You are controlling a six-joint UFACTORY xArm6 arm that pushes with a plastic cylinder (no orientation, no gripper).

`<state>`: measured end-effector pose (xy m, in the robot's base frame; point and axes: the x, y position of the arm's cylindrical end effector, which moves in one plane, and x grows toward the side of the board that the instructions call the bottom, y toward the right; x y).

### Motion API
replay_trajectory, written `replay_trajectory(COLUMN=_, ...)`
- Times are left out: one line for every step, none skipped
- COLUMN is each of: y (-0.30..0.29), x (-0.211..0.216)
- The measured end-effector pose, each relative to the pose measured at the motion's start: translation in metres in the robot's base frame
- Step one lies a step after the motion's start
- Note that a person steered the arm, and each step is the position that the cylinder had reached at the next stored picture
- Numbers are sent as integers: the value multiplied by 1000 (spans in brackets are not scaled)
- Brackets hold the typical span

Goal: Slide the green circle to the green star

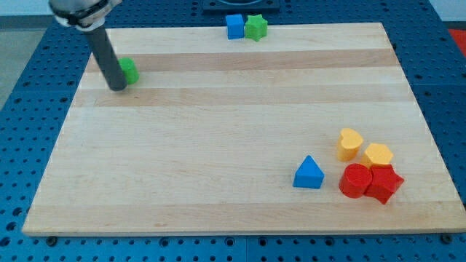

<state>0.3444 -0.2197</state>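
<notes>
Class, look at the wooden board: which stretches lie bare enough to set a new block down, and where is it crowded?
Bare: the wide middle, between the green circle beside my tip at upper left, the blue block and green star at top, and the blue triangle. The bottom left is bare too. Crowded: bottom right, where yellow heart, yellow block, red cylinder and red star cluster.

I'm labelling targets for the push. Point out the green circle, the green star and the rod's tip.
green circle (130, 70): camera view, its visible right part.
green star (256, 28): camera view, top face.
my tip (118, 88): camera view, rod's very end.
</notes>
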Motion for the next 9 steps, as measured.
replay_trajectory(y=-17, x=-21)
replay_trajectory(y=-57, x=-45)
replay_trajectory(y=-24, x=-64)
replay_trajectory(y=-16, x=-62)
replay_trajectory(y=8, x=-59)
replay_trajectory(y=14, x=-43)
replay_trajectory(y=8, x=-23)
replay_trajectory(y=21, x=-12)
replay_trajectory(y=50, x=-45)
